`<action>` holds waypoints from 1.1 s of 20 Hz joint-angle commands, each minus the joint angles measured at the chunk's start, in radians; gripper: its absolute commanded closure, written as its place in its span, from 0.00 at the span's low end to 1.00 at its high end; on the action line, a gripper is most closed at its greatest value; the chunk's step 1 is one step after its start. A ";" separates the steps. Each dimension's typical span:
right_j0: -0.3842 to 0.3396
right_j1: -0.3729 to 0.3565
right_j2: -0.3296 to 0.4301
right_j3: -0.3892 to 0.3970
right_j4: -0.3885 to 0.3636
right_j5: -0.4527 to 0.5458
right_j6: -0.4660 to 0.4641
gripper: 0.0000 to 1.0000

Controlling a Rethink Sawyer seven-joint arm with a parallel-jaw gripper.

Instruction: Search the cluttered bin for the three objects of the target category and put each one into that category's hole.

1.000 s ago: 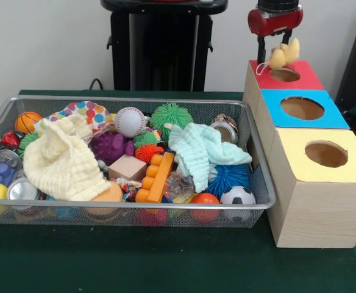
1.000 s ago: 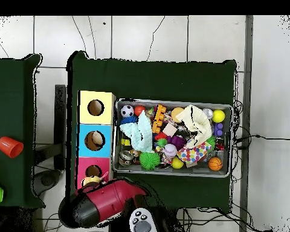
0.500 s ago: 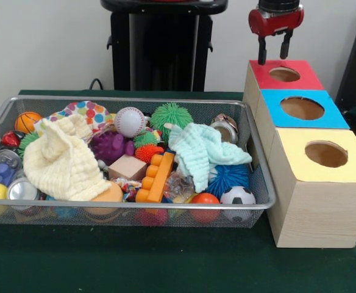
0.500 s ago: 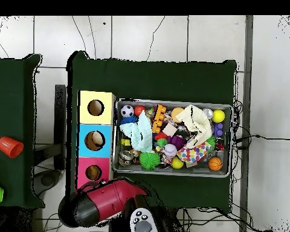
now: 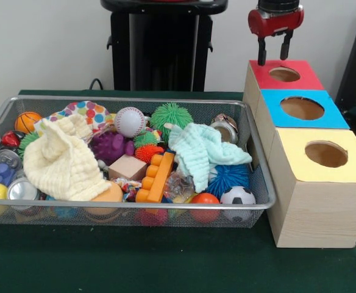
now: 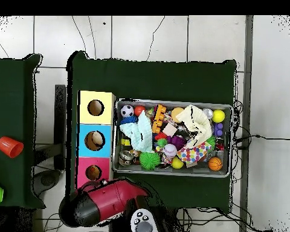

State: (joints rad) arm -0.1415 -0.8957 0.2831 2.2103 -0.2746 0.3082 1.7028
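A robot test lab, set up for a sorting trial.
A dark green cloth-covered tabletop point(image 6: 171, 78) stands on a pale tiled floor point(image 6: 141, 36) with loose black cables point(image 6: 256, 138); along its edge sit three wooden boxes with coloured holed tops point(image 5: 306, 110) beside a wire-mesh bin of mixed toys point(image 5: 129, 207).

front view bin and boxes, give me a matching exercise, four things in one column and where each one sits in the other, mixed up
Things:
1. baseball
2. soccer ball
3. basketball
4. claw

Places:
A. near right corner of the wire bin
B. far left corner of the bin
C. above the red-topped box, open and empty
D. far side of the bin, between the polka-dot cloth and the green spiky ball

Pairs: 1-D, 2-A, 3-B, 4-C
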 commanded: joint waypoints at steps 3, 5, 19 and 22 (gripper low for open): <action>-0.030 0.013 -0.017 -0.057 0.024 0.002 0.131 0.00; -0.054 0.038 -0.009 -0.071 0.016 -0.010 0.114 0.00; -0.191 0.177 0.021 -0.176 0.013 0.030 0.054 0.00; -0.201 0.213 0.013 -0.208 0.015 0.017 0.058 0.00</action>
State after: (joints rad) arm -0.2797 -0.8289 0.3048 2.1928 -0.2510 0.3379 1.7028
